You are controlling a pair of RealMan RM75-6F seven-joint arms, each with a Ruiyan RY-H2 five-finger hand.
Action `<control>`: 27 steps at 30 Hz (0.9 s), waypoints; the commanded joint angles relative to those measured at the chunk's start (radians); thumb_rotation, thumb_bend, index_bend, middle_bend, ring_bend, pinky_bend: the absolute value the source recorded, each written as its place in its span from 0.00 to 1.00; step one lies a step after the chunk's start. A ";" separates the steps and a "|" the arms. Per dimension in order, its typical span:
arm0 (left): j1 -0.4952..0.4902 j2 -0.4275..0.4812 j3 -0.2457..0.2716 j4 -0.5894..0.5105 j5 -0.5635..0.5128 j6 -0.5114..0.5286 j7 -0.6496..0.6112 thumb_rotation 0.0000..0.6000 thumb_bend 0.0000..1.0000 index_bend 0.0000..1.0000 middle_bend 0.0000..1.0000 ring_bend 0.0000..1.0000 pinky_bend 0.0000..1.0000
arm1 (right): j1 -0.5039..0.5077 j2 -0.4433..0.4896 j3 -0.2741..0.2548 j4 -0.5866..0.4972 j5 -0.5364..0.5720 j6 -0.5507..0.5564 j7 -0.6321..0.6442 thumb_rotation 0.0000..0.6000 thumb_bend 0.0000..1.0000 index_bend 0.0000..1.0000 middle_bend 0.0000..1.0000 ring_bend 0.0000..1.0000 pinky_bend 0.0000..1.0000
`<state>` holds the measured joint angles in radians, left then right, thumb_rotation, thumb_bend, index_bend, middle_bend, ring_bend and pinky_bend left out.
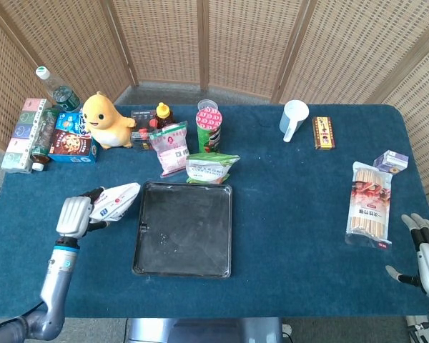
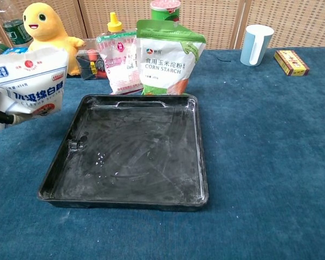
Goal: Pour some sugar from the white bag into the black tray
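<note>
The white bag [image 1: 116,200] was a soft white pouch printed with blue and red marks, held off the counter [image 1: 300,207] by the left robot hand [image 1: 76,216], just beside the black tray [image 1: 184,229] at its 9 o'clock and nearly upright with its top up. The tray lay flat, smeared whitish inside, with a few white grains [image 2: 101,157] near its left wall. At the tray's 12 o'clock stood a corn starch pouch [image 2: 168,57]. Far at 3 o'clock, the right robot hand [image 1: 423,251] hung at the counter edge, fingers spread wide, holding nothing
</note>
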<state>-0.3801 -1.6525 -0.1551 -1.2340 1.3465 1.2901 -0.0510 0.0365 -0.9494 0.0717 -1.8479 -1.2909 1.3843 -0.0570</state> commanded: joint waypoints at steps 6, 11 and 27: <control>-0.015 -0.062 -0.003 0.060 -0.012 -0.049 -0.088 1.00 0.32 0.33 0.22 0.26 0.32 | 0.005 -0.002 0.001 0.004 0.008 -0.009 -0.001 1.00 0.03 0.01 0.00 0.00 0.02; -0.006 -0.057 0.001 0.053 -0.023 -0.063 -0.116 1.00 0.18 0.04 0.02 0.11 0.20 | 0.006 -0.003 0.000 0.005 0.008 -0.012 -0.003 1.00 0.03 0.01 0.00 0.00 0.02; 0.063 0.075 0.116 -0.108 0.082 0.000 -0.051 1.00 0.00 0.00 0.00 0.00 0.14 | 0.002 0.003 -0.004 -0.006 -0.002 -0.002 0.001 1.00 0.03 0.01 0.00 0.00 0.02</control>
<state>-0.3355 -1.6246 -0.0779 -1.3008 1.3931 1.2662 -0.1662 0.0385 -0.9471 0.0675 -1.8533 -1.2937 1.3817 -0.0565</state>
